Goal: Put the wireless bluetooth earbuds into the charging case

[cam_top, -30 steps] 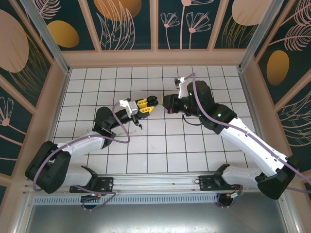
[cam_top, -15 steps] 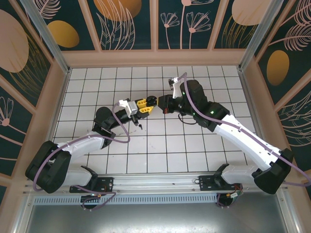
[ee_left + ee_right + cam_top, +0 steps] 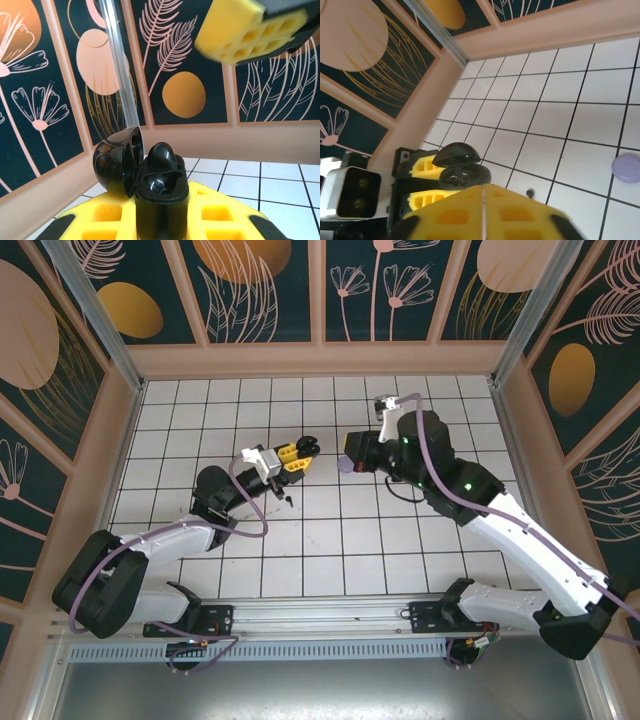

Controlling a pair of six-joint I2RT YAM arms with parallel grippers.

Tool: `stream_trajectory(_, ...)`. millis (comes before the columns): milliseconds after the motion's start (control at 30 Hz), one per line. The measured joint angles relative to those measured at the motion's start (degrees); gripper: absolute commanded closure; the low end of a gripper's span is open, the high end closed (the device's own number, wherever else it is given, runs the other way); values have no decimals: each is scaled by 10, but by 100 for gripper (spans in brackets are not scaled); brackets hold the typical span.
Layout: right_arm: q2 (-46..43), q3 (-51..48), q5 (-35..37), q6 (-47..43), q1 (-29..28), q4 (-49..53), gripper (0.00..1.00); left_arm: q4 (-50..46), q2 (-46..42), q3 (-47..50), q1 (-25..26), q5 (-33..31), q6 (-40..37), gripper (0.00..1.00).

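Left end effector [image 3: 160,225] is clenched on the black charging case [image 3: 159,182], whose lid stands open, just left of centre in the top view. Right end effector [image 3: 484,202] faces it, near but apart, yellow pads pressed together. A tiny black earbud [image 3: 289,501] lies on the tiled bench [image 3: 330,535] below the case; a lilac puck [image 3: 626,167] sits at the right edge of the right wrist view

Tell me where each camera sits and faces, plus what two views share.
Top external: above and behind the bases, looking down on the tiled table; left arm and right arm show.
Left wrist: faces the patterned wall past the left end effector, shut on the open black case.
Right wrist: looks past the right end effector at the left one.
Shared: both wrist views show that case.
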State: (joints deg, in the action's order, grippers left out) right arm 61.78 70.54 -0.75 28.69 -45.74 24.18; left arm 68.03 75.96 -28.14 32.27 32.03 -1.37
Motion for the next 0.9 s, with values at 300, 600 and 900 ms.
stream_trajectory(300, 76, -111, -8, -2, 3, -2, 50, 13, -19, 15, -8, -62, 0, 100)
stream_trajectory(600, 218, -157, -42, -10, 1, -56, 40, 42, -47, 22, -83, -105, 46, 100)
stream_trajectory(900, 379, -60, -43, -36, -29, -64, 38, 52, -54, 23, -122, -163, 85, 100)
